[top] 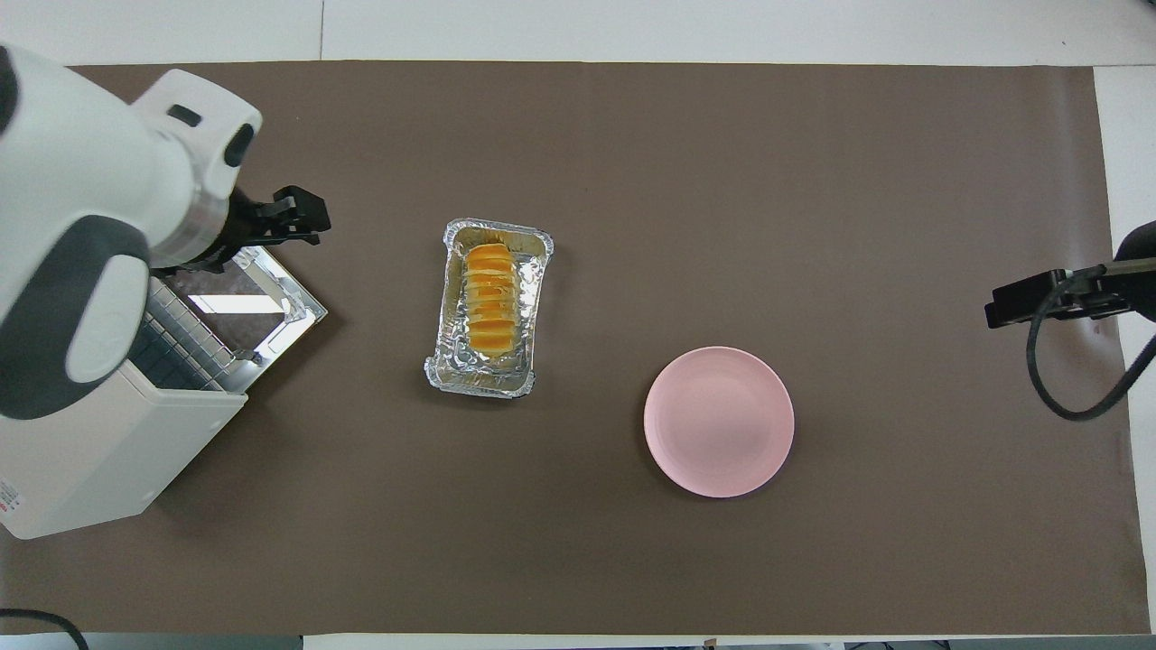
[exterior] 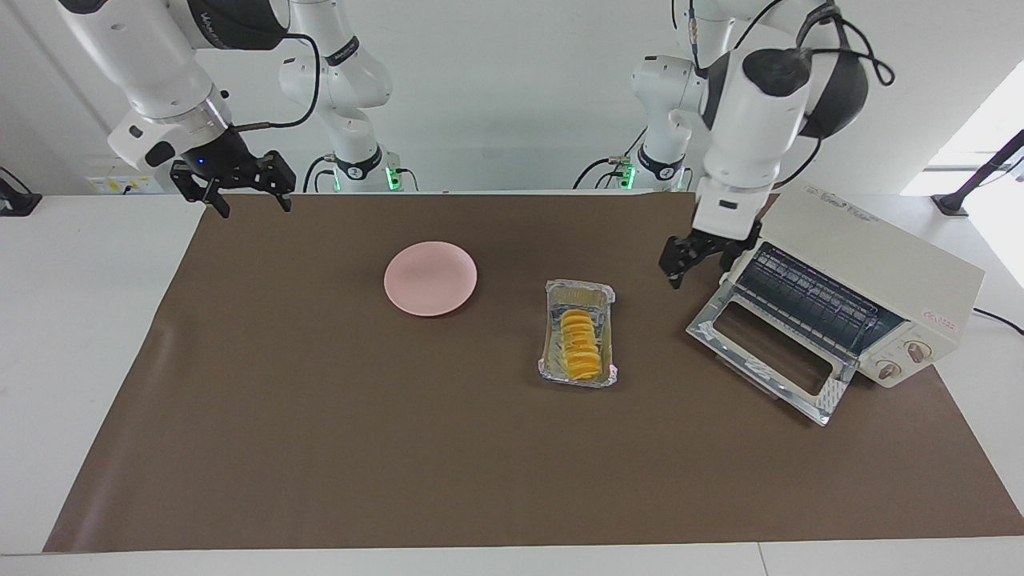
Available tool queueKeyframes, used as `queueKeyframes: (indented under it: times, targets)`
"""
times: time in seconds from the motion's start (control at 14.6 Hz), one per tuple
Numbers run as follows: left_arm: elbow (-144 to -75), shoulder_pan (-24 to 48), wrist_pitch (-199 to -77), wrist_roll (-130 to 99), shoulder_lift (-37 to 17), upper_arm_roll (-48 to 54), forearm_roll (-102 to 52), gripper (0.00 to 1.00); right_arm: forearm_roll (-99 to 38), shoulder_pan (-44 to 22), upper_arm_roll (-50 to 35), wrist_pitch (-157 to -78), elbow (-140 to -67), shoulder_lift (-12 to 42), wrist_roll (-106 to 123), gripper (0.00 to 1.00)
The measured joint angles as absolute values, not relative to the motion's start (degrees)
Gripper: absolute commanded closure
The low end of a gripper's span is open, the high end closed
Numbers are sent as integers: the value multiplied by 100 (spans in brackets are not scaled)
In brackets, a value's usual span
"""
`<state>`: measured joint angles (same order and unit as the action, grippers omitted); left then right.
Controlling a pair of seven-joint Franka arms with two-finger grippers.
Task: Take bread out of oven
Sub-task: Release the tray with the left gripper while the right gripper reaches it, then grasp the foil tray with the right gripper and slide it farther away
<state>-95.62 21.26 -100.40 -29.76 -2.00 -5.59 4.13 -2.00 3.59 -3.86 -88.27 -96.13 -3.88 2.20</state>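
Small ridged golden-yellow bread loaf [exterior: 580,345] lies in crinkled silver foil tray [top: 452,361] on brown mat [exterior: 320,448], outside cream-white toaster oven [exterior: 872,264] w/ glass door dropped open. Round pink plate [exterior: 430,278] sits beside tray, toward right arm's end. Left gripper [exterior: 698,258], fingers spread, holds nothing, hangs btwn tray & oven, well apart from bread. Right gripper [exterior: 244,186], spread, waits over middle of mat's short edge.
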Motion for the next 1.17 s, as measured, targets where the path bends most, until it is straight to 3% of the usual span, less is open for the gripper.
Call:
queueKeyframes:
  times: [0.27,0.48,0.82,1.17]
  targets:
    - [-9559,1728,-8765,-2376,354,-557,401,0,-209,-788,-484,-9352,-9653,-282,-1689,0]
    - [-9558,1498,-8269,-2360,489,-346,366,0,-208,-1562,-514,-10020,-9688,170,-2879,0]
    - [-9560,274,-8361,-2066,494,644,91,0,-204,-2605,-510,-11282,-9660,1320,-4566,0]
    - [-9354,26,-8400,-1925,199,580,-116,0,188,-3489,-474,-11666,-8761,2855,-6074,0]
